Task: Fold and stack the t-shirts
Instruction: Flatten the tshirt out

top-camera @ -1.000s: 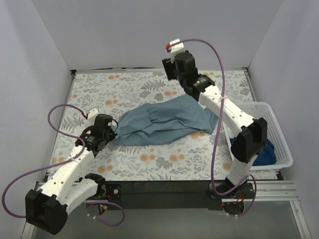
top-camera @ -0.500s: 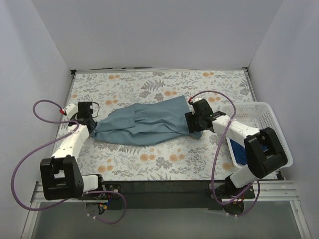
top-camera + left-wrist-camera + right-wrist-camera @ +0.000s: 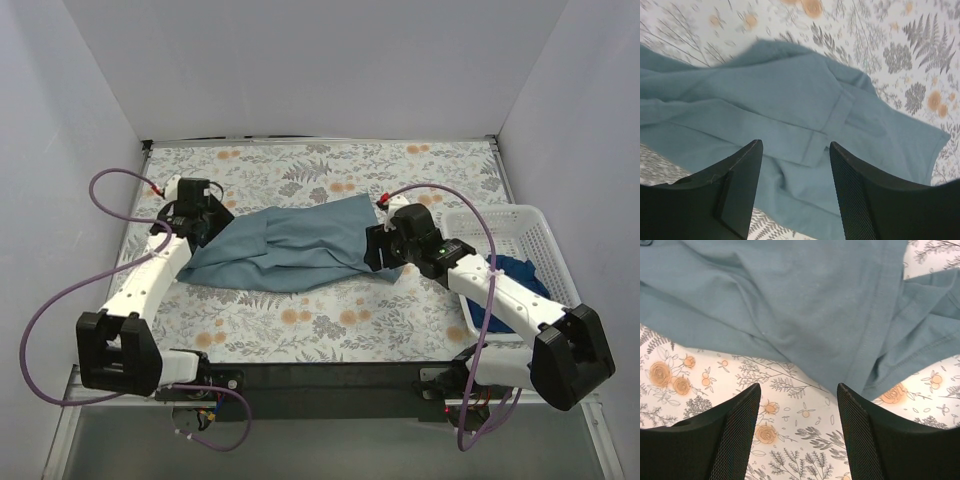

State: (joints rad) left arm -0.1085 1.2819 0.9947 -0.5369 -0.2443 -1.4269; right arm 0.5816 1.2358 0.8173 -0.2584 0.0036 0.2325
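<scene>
Darker t-shirt [image 3: 522,268] — top view only.

Top cam, fixed high behind the near edge, looks down over the whole floral table [image 3: 300,320]. L wrist cam peers close past its own fingers [image 3: 735,190] at the slate-blue t-shirt [image 3: 290,245], left end; R wrist cam, equally close, faces its right end. All three share that shirt.

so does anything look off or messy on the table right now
The slate-blue t-shirt lies bunched and creased, not spread flat; the left wrist view shows a sleeve folded over on it. The darker blue t-shirt sits crumpled in the white basket. Nothing looks torn or spilled.
</scene>
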